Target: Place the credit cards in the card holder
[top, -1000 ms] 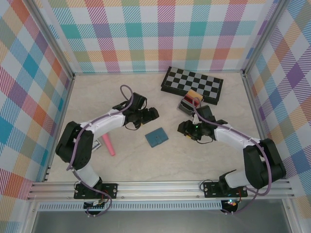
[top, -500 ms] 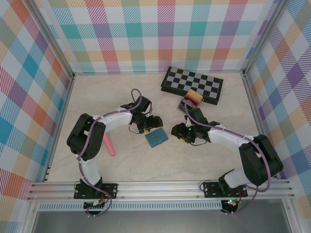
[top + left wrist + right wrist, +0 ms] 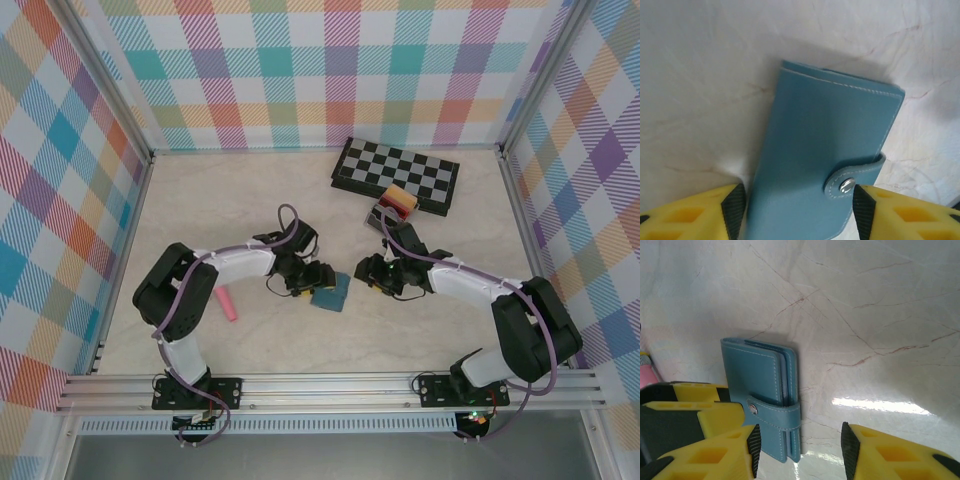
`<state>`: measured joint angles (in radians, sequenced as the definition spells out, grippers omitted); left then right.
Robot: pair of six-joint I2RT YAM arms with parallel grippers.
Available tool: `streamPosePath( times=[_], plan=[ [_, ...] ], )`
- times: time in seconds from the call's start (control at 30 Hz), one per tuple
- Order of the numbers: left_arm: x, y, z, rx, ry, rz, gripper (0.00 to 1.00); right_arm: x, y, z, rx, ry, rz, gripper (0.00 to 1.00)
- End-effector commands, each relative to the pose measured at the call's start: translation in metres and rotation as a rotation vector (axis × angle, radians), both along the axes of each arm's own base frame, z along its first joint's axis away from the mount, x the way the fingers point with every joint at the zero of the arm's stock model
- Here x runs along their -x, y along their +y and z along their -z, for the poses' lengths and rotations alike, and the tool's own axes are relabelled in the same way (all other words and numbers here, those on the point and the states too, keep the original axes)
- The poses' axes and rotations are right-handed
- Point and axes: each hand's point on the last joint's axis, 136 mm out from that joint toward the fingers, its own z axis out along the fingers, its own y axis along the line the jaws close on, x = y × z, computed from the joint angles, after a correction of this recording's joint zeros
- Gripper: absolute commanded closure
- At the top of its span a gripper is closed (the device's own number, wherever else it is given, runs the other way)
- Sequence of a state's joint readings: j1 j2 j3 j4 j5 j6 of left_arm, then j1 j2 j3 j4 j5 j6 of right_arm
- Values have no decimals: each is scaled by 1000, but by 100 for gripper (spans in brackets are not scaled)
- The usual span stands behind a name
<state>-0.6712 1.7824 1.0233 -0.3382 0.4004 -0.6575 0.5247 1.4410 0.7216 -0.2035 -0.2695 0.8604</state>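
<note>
The left hand [image 3: 795, 212] is closing on the snapped-shut teal card holder [image 3: 830, 130] across its width, while the right hand [image 3: 797, 447] hovers near it, spread, over the tabletop [image 3: 865, 315].

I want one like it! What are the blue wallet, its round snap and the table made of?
Wallet: looks like leather or fake leather, smooth and matte, with pale stitching along its edges.
Snap: shiny and silver, so likely metal.
Table: pale with thin reddish veins and a glossy glare, like marble, though it may only be a printed top.
</note>
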Motion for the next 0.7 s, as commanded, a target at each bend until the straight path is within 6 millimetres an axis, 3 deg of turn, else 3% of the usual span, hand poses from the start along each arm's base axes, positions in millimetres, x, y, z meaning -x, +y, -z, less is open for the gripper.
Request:
streamPosePath(
  times=[0.0, 0.13, 0.2, 0.4, 0.67],
  plan=[
    [13, -13, -7, 39, 6, -4, 45, 5, -1, -1, 10, 10, -5, 53],
    [23, -16, -6, 18, -1, -15, 52, 8, -6, 0, 35, 10, -6, 55],
    [19, -20, -9, 37, -39, -31, 55, 9, -8, 1, 50, 6, -15, 56],
    [15, -17, -18, 73, -86, -64, 49, 12, -2, -5, 74, -14, -89, 60],
    [8, -10, -10, 100, -80, -136, 63, 11, 14, -8, 192, -45, -203, 65]
  ],
)
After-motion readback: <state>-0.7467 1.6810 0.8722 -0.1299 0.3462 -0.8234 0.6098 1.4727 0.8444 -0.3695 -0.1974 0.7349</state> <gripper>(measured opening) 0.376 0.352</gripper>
